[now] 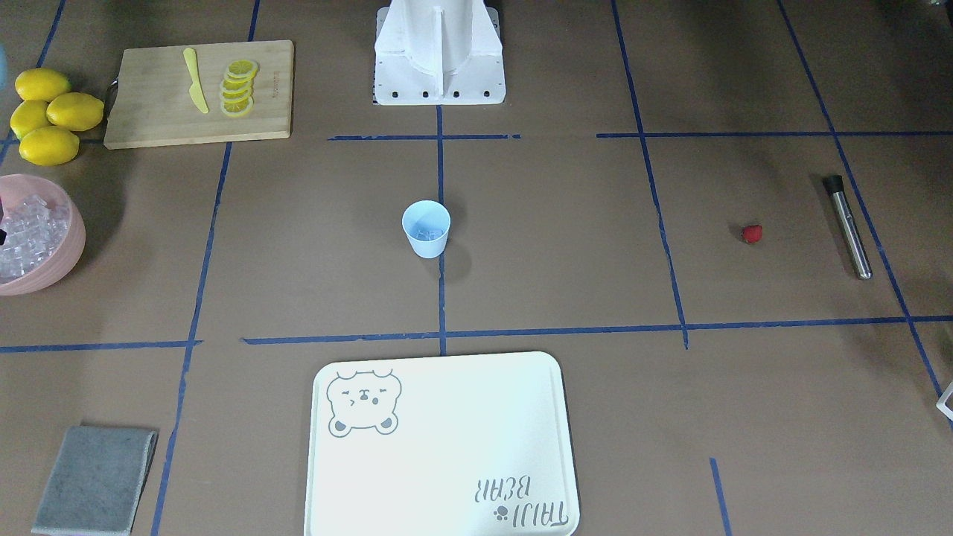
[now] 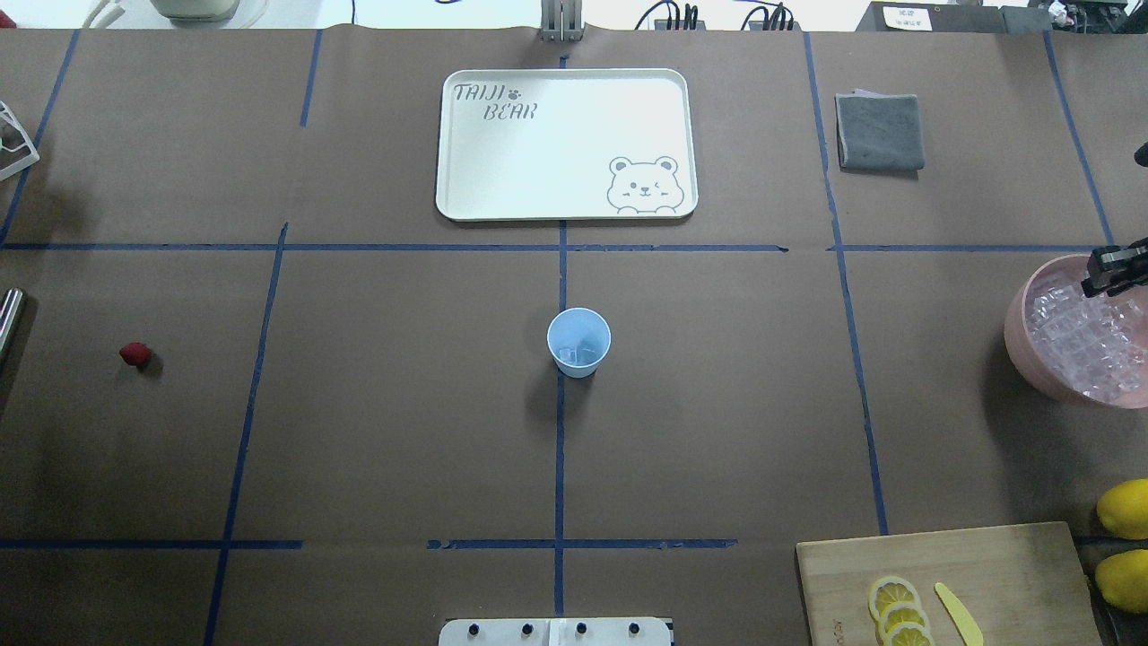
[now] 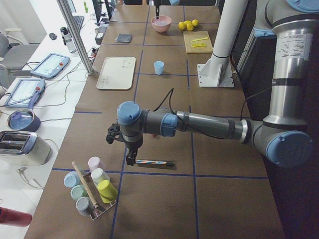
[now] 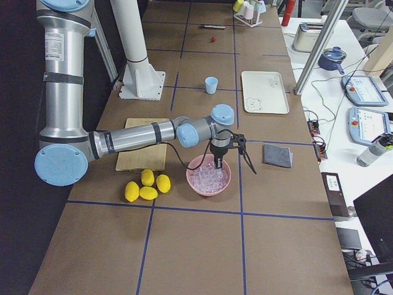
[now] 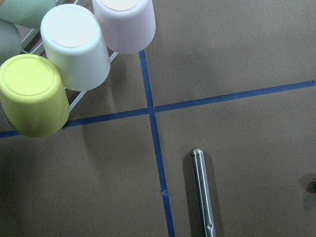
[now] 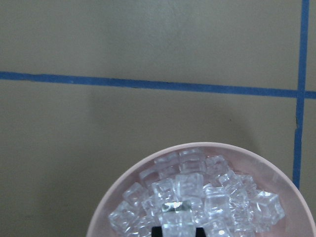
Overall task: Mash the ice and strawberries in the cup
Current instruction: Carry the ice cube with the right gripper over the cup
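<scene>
— Looking for the ice (image 6: pixel 197 197) first: where do we find it?

— Most of it is heaped in the pink bowl (image 6: pixel 118 190) at the table's end on the robot's right. We also make out a little more at the bottom of the cup (image 1: pixel 428 246), which stands upright at the middle of the table, well apart from both arms.

— And the right gripper (image 6: pixel 177 230)?

— It hangs tip-down in the bowl. From its wrist camera we see two dark fingertips (image 6: pixel 157 231) set apart at the lower edge, with ice between and around them. Whether they press on a piece, we cannot tell.

— Where do we see the strawberry (image 1: pixel 753 234)?

— Alone on the brown paper on the robot's left side, well apart from the cup and near the steel muddler (image 1: pixel 849 227), which lies flat.

— And the left gripper (image 3: pixel 130 157)?

— It hovers high above the table near the muddler, pointing down. Its wrist camera shows the rod below it and a sliver of red at the right edge, so the berry lies off to one side. We cannot tell whether its fingers are apart or together.
</scene>
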`<state>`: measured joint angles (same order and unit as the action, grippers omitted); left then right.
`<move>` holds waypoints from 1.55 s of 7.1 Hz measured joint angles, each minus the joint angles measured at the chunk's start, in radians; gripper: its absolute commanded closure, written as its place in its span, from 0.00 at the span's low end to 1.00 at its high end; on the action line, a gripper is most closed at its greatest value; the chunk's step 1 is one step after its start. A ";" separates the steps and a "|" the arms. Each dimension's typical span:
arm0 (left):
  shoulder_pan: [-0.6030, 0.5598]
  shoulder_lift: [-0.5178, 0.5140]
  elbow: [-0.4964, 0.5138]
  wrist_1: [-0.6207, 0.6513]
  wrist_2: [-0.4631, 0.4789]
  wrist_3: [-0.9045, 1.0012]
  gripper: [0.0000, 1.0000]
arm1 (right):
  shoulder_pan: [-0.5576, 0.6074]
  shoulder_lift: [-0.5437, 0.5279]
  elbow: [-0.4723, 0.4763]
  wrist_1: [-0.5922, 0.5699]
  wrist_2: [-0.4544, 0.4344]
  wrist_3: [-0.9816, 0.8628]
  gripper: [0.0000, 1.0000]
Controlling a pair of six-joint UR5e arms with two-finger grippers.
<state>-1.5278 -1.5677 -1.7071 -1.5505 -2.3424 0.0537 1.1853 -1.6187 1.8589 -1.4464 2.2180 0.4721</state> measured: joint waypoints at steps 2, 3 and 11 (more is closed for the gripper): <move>0.000 0.000 0.007 0.000 0.000 0.000 0.00 | -0.041 0.131 0.084 -0.154 0.003 0.060 1.00; 0.001 0.000 0.013 0.000 0.000 0.000 0.00 | -0.098 0.247 0.102 -0.251 -0.003 0.133 1.00; 0.002 -0.002 0.024 0.000 0.003 0.002 0.00 | -0.612 0.842 -0.135 -0.371 -0.306 0.692 1.00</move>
<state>-1.5254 -1.5693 -1.6828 -1.5509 -2.3393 0.0553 0.5729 -0.7768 1.7239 -1.8171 1.9122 1.1643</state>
